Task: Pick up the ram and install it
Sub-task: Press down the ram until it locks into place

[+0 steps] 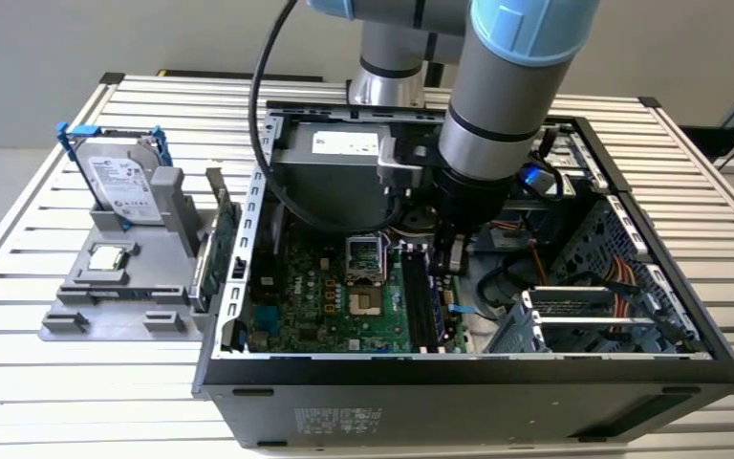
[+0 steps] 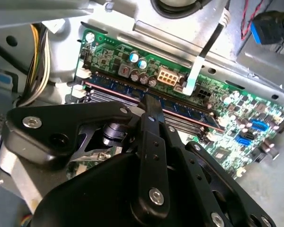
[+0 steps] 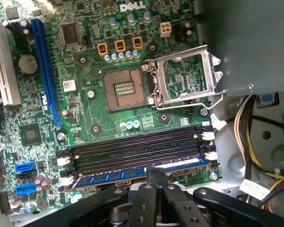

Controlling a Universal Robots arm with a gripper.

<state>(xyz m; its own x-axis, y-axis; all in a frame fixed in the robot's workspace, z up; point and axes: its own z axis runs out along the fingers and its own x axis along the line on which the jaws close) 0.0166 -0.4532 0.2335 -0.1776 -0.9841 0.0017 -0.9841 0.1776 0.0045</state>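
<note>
The gripper (image 3: 156,177) is closed on the ram (image 3: 132,173). The ram stands in a motherboard (image 3: 85,118) slot directly beneath it.

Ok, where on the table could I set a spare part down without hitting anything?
The slatted table is bare on the exterior view's right of the case, and along its near edge below the grey fixture. It is crowded inside the case, where the end effector sits over the ram at the motherboard slots.

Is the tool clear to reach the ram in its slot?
Probably yes: the tool sits right over the ram in the outermost slot, with nothing between them; cables lie off to the side.
</note>
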